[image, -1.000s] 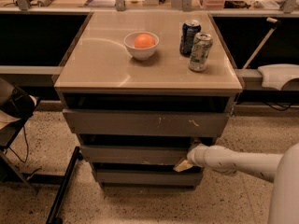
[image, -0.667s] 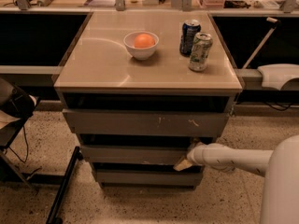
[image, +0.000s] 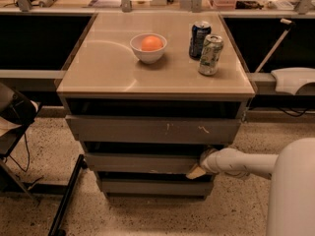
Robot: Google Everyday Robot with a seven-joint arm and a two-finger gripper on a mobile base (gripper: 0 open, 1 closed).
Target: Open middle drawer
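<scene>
The middle drawer (image: 142,162) is a plain grey front, second of three under the beige cabinet top (image: 108,70). It stands slightly pulled out, with a dark gap above it. My gripper (image: 197,171) is at the drawer's right end, its tan fingertips (image: 195,172) against the front's lower right corner. The white arm (image: 246,163) reaches in from the right. The top drawer (image: 152,129), widest and with white scratch marks, sits above. The bottom drawer (image: 155,187), narrowest, sits below.
On the cabinet top stand a white bowl (image: 148,49) holding an orange, a dark blue can (image: 199,39) and a green-white can (image: 210,54). A black stand leg (image: 66,195) lies on the speckled floor at left. A white robot body (image: 293,191) fills the lower right.
The arm has shifted slightly; the gripper stays at the middle drawer's right end. The drawer front shows no clear movement.
</scene>
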